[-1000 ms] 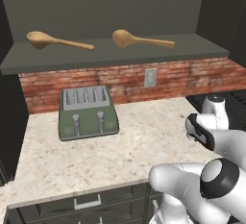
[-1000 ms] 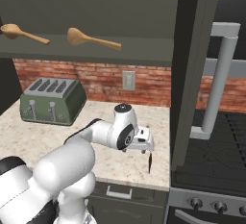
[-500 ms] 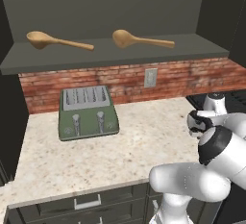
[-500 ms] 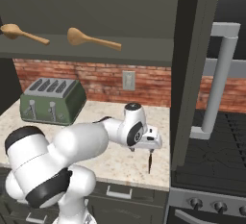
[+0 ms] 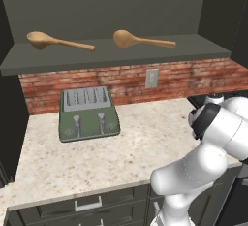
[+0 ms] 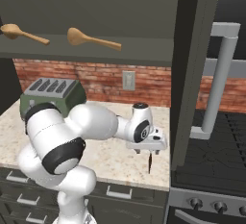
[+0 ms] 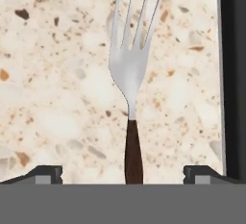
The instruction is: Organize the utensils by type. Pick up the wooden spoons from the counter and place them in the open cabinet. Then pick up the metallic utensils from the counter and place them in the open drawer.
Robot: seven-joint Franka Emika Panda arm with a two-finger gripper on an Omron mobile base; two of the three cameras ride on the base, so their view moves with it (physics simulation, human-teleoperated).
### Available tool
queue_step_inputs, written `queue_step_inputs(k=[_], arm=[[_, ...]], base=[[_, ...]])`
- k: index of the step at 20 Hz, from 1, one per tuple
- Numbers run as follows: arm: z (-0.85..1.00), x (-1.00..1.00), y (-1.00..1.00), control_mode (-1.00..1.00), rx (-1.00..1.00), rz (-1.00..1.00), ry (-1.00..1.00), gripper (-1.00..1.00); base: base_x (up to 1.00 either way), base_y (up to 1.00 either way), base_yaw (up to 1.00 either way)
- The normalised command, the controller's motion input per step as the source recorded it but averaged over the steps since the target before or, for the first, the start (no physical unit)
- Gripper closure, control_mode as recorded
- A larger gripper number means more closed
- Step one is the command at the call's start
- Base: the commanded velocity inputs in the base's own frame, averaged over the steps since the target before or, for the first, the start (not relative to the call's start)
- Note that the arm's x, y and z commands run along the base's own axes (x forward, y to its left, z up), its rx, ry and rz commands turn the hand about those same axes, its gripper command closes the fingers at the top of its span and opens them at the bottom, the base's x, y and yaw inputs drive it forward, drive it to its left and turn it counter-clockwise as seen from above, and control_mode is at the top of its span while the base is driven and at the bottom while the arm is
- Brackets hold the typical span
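Note:
Two wooden spoons (image 5: 58, 41) (image 5: 143, 40) lie on the shelf of the open cabinet (image 5: 116, 55); the right base view shows the same spoons (image 6: 24, 34) (image 6: 93, 40). A silvery fork (image 7: 129, 64) with a dark reddish-brown handle lies flat on the beige counter (image 7: 57, 98), close to its right edge. My gripper (image 7: 124, 172) hovers just over the handle end, open, one fingertip (image 7: 45, 172) on each side and not touching it. From the right base view the gripper (image 6: 146, 150) points down over the fork (image 6: 150, 163). The open drawer is out of view.
A green toaster (image 5: 88, 113) stands at the back left of the counter (image 5: 97, 162). The cabinet's tall open door (image 6: 192, 64) hangs just right of the hand, with the black stovetop (image 6: 211, 160) beyond it. Shut drawers (image 5: 87, 203) run under the counter.
The arm's elbow and upper links have swung over and folded differently, while the hand has moved right, to over the fork. The gripper is as wide open as before; spoons and fork have not moved.

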Motion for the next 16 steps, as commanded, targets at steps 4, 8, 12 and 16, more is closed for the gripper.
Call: queue_step_inputs(k=[4,8,12,16], arm=[[-0.17,0.10,-0.13,-1.00,0.00,0.00,0.01,-1.00],[-0.16,0.01,-0.12,-1.00,0.00,0.00,0.00,-1.00],[-0.19,0.00,-0.03,-1.00,0.00,0.00,0.00,-1.00],[-0.17,0.08,0.00,-1.00,0.00,0.00,0.00,-1.00]], base=[[0.00,0.00,0.00],[0.00,0.00,0.00],[0.00,0.00,0.00],[0.00,0.00,0.00]])
